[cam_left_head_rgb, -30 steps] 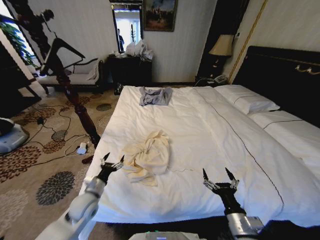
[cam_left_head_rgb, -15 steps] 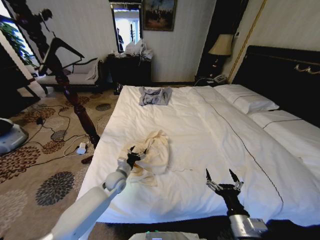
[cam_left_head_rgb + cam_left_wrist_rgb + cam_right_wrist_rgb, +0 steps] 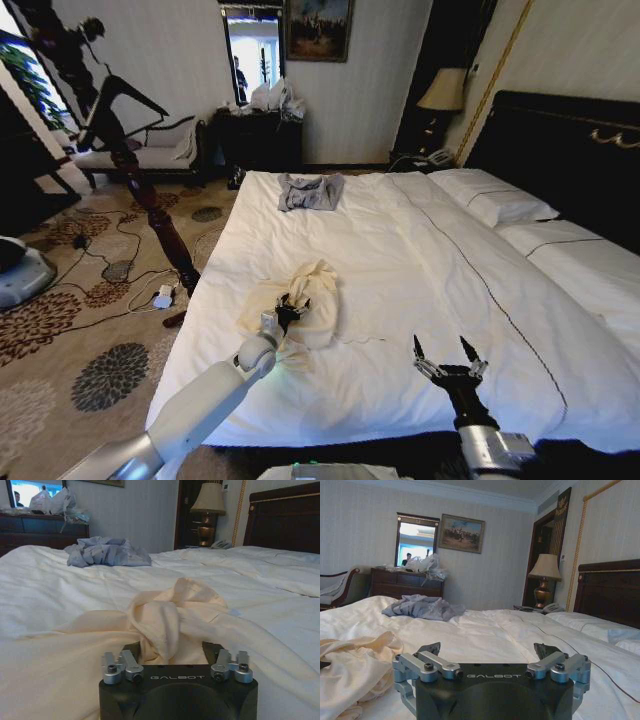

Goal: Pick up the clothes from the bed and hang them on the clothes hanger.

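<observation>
The clothes (image 3: 300, 312), a crumpled cream-yellow garment, lie on the white bed (image 3: 420, 260) near its left side. My left gripper (image 3: 291, 303) reaches onto the heap. In the left wrist view, the left gripper (image 3: 172, 647) is open, with its fingers on either side of a bunched fold of the clothes (image 3: 165, 620). My right gripper (image 3: 441, 350) hovers open over the bed's near edge, well to the right of the clothes. From the right wrist, its fingers (image 3: 431, 648) hold nothing, and the clothes (image 3: 355, 665) lie off to one side. The clothes hanger hangs on the wooden post at the left.
A smaller grey garment (image 3: 310, 190) lies at the far end of the bed. Pillows (image 3: 495, 205) and a black headboard (image 3: 560, 150) are on the right. A dark wooden post (image 3: 150, 205) and cables (image 3: 120, 270) stand on the patterned carpet to the left.
My left arm has swung in from the bed's left edge, and its gripper now rests on the clothes. The right gripper has hardly moved.
</observation>
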